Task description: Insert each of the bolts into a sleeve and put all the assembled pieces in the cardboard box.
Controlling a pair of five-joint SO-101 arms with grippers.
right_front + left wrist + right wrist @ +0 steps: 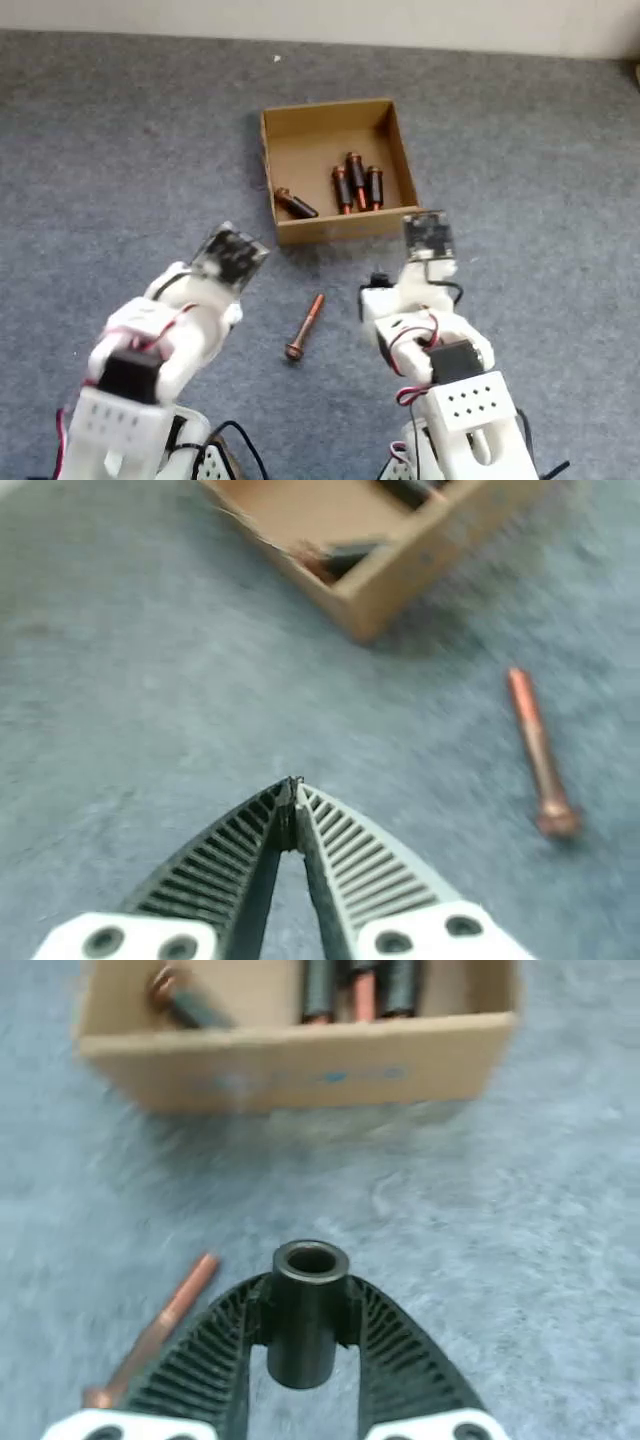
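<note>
A copper bolt lies loose on the grey carpet between the two arms, seen too as the bolt and the bolt. My right gripper is shut on a dark sleeve, held upright with its hole facing up, a short way in front of the cardboard box. My left gripper hangs shut and empty above bare carpet, left of the bolt. The cardboard box holds several assembled pieces.
Grey carpet surrounds the box on all sides. The left arm and right arm stand at the near edge, with the bolt between them.
</note>
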